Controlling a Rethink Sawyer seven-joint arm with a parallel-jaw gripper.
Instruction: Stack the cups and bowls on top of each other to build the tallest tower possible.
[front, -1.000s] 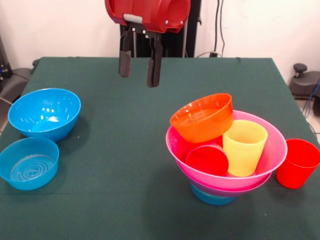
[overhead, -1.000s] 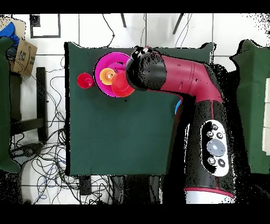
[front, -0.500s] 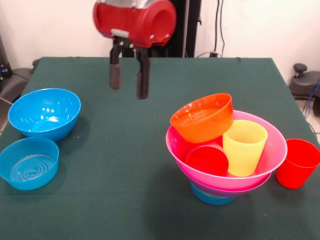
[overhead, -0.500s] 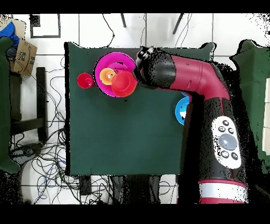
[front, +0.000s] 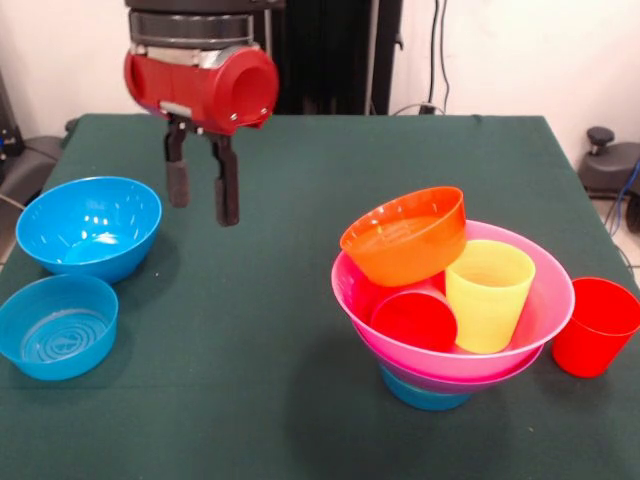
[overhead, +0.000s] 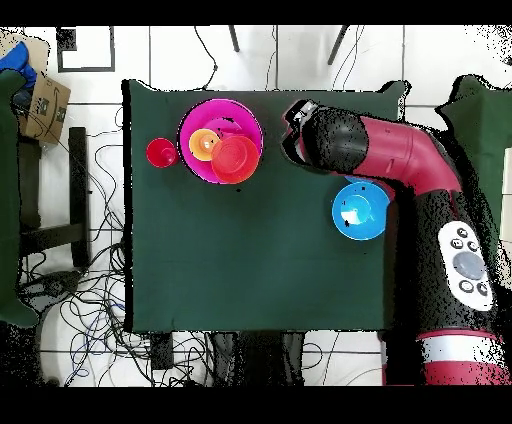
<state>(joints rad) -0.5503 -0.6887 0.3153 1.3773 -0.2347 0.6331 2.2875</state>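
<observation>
Tool (front: 200, 195) hangs open and empty over the green bench (front: 300, 300), as I see it from the front camera, its two dark fingers (front: 227, 195) spread apart and clear of everything. Just beside it, lower left, sits a deep blue bowl (front: 88, 226), with a shallower blue bowl (front: 57, 326) nearer the camera. Well apart to the right stands the tower (front: 452, 300): a pink bowl (front: 545, 300) holding a tilted orange bowl (front: 405, 235), a yellow cup (front: 488, 294) and a red cup (front: 414, 321). Another red cup (front: 595, 326) stands alone just right of the tower.
</observation>
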